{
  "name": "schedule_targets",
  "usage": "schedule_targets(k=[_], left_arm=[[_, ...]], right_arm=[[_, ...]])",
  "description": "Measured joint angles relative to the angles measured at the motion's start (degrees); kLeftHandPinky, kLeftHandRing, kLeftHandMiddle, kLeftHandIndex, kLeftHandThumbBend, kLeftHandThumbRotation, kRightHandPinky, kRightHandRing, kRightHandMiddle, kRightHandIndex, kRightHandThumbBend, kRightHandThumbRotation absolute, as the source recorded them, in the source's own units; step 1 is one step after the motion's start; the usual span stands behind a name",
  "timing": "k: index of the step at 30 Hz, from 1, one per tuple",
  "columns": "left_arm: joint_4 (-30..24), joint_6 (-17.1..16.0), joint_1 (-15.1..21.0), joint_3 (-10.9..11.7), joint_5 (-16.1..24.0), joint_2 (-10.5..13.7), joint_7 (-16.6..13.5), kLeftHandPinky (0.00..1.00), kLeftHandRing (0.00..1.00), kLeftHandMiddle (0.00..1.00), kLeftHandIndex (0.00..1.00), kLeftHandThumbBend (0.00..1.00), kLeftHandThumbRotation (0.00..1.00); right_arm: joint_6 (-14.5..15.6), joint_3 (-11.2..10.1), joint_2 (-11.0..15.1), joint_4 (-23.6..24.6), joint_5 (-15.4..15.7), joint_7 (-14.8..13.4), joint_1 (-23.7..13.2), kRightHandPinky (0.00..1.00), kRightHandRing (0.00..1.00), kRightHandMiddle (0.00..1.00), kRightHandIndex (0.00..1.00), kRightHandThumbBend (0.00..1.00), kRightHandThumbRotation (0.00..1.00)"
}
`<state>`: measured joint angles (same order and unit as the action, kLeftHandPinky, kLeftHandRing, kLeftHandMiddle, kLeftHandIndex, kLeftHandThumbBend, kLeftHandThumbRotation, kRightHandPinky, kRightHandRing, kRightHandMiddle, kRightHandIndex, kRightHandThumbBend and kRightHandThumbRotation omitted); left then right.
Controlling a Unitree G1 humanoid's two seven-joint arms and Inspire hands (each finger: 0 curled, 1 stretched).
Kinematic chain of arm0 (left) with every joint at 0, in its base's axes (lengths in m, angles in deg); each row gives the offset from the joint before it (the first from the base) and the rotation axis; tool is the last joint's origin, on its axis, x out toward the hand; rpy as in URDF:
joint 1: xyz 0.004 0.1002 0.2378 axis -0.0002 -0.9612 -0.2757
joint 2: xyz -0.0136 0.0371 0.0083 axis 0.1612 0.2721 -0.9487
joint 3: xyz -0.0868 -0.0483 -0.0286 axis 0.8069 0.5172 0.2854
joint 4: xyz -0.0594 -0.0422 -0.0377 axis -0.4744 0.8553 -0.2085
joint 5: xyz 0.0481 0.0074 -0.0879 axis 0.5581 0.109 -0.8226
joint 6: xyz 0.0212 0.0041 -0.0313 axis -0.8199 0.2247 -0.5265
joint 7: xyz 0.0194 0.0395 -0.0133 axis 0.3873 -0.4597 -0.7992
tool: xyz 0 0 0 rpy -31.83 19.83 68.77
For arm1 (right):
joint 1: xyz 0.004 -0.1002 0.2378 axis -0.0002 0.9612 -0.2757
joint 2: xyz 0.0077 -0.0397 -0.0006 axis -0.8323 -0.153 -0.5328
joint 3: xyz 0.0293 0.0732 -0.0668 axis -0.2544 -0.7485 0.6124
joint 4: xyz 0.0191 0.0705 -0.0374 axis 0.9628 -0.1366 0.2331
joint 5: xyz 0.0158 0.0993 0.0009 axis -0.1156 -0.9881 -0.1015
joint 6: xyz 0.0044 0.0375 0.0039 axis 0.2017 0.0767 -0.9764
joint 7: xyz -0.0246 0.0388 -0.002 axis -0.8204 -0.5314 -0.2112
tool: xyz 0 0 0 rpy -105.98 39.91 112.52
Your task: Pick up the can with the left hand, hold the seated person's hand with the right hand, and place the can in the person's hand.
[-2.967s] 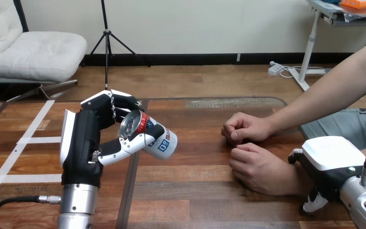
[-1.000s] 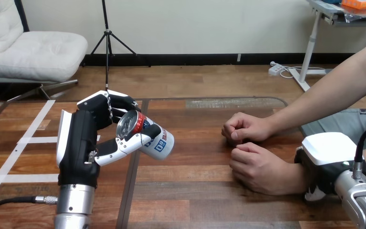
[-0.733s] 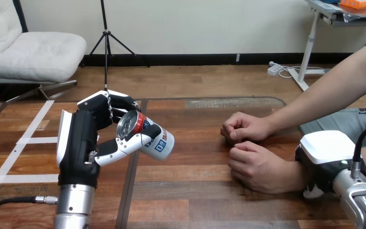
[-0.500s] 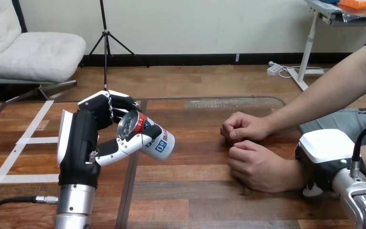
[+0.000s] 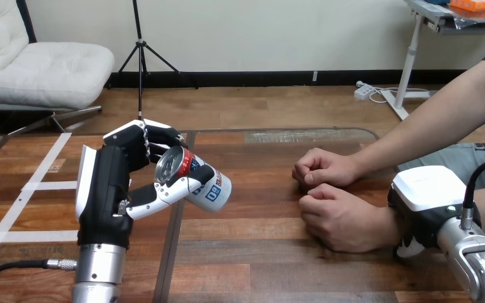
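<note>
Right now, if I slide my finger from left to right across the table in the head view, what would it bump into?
left hand → can, held in that hand → the person's hands, one behind the other → right hand

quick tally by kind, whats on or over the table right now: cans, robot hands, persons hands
red, white and blue metal can: 1, held in the left hand
black-and-white robot hands: 2, left hand, right hand
person's hands: 2, farther person's hand, nearer person's hand
total: 5
</note>
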<state>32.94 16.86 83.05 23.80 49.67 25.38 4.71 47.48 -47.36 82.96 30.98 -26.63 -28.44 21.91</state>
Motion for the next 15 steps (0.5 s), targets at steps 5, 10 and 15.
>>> schedule_targets(k=[5, 10, 15], left_arm=[[0.0, 0.0, 0.0, 0.07, 0.0, 0.0, -0.05, 0.33, 0.38, 0.44, 0.43, 0.67, 0.0], [0.0, 0.0, 0.0, 0.07, -0.01, 0.0, -0.05, 0.33, 0.38, 0.43, 0.43, 0.67, 0.0], [0.0, 0.0, 0.0, 0.05, 0.02, -0.03, -0.06, 0.33, 0.38, 0.44, 0.43, 0.67, 0.0]], right_arm=[[-0.16, 0.0, 0.2, -0.2, -0.33, -0.17, 0.0, 0.0, 0.04, 0.15, 0.42, 0.48, 0.0], [-0.37, 0.0, 0.24, -0.44, -0.48, -0.82, 0.01, 0.0, 0.05, 0.15, 0.38, 0.47, 0.0], [-0.76, -0.03, 0.25, -0.9, -1.57, -1.92, 0.02, 0.0, 0.05, 0.15, 0.36, 0.54, 0.0]])
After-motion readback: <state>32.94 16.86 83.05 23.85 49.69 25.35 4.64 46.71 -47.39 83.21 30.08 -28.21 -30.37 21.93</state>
